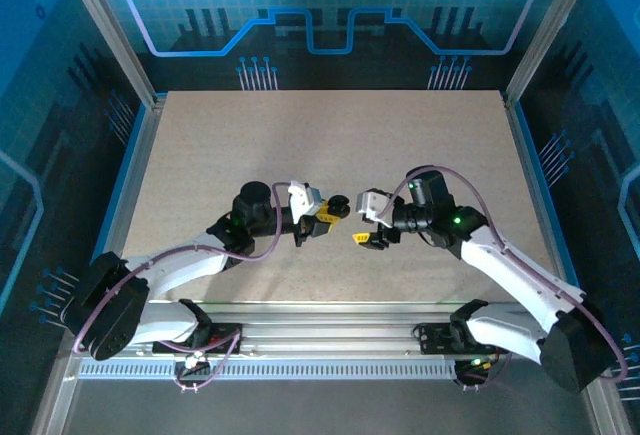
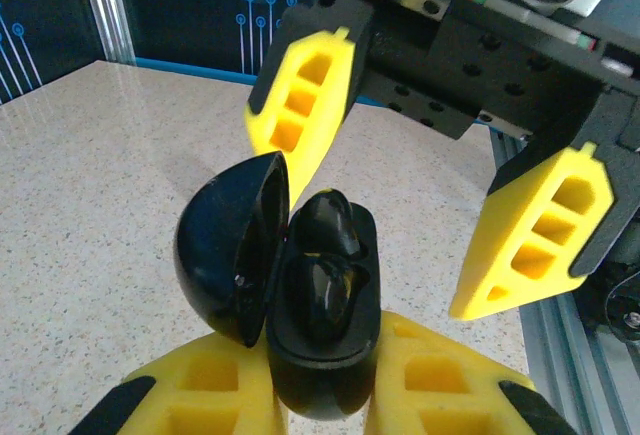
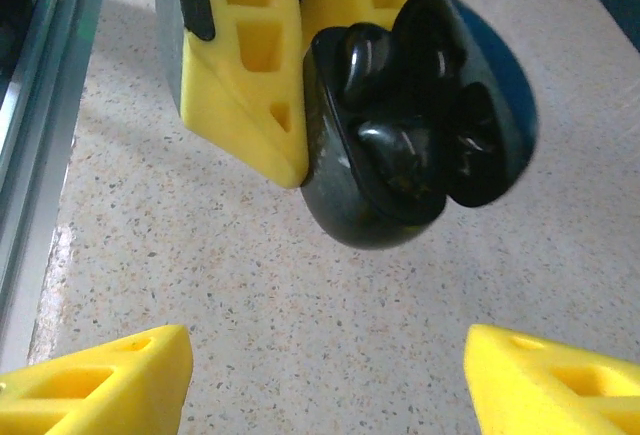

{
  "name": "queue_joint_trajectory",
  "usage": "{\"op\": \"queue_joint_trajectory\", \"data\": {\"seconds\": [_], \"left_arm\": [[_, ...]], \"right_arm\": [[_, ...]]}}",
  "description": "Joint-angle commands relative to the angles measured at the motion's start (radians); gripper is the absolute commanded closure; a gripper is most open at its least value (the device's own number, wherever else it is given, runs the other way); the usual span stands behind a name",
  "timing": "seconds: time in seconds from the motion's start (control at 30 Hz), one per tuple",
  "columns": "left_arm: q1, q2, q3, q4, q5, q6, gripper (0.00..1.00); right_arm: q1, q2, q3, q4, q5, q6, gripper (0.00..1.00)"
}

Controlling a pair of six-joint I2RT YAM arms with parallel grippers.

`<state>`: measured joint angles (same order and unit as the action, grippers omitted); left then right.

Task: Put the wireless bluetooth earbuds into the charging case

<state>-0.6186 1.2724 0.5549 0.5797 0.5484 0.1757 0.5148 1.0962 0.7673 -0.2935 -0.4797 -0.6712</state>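
Observation:
My left gripper (image 2: 322, 395) is shut on the lower body of a black charging case (image 2: 322, 340), held above the table. Its domed lid (image 2: 225, 255) stands swung open to the left. Two glossy black earbuds sit in the case's wells, one upper (image 2: 330, 220) and one lower (image 2: 325, 295). My right gripper (image 2: 420, 170) hangs open just beyond the case, holding nothing. In the right wrist view the case (image 3: 365, 210) with its lid (image 3: 485, 105) and earbuds (image 3: 395, 150) hangs ahead of my open right gripper (image 3: 330, 385). From the top, left gripper (image 1: 328, 215) and right gripper (image 1: 365, 238) almost meet.
The speckled beige table (image 1: 330, 135) stretches beyond both arms. Metal rails (image 1: 330, 340) run along the near edge, and blue panel walls (image 1: 80, 75) enclose the sides and back.

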Motion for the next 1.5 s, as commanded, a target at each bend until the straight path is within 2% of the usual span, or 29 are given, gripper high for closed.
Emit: {"op": "queue_joint_trajectory", "data": {"seconds": [0.0,0.23,0.57,0.77,1.0,1.47], "left_arm": [[-0.006,-0.031,0.037,0.004,0.041,0.028,0.84],[-0.007,-0.03,0.039,0.004,0.045,0.028,0.84],[-0.007,-0.027,0.04,-0.008,0.029,0.031,0.84],[-0.008,-0.024,0.039,-0.012,0.023,0.033,0.84],[-0.008,-0.03,0.036,-0.012,0.024,0.033,0.84],[-0.007,-0.041,0.034,-0.009,0.029,0.036,0.84]], "right_arm": [[0.013,0.032,0.056,-0.008,-0.036,-0.049,0.28],[0.016,0.091,0.106,-0.006,-0.122,-0.088,0.32],[0.014,0.085,0.142,-0.058,-0.252,-0.211,0.47],[0.007,0.035,0.125,-0.031,-0.22,-0.214,0.5],[-0.069,-0.035,0.07,0.065,-0.281,-0.126,0.5],[-0.071,0.052,0.133,0.043,-0.274,-0.125,0.51]]}}
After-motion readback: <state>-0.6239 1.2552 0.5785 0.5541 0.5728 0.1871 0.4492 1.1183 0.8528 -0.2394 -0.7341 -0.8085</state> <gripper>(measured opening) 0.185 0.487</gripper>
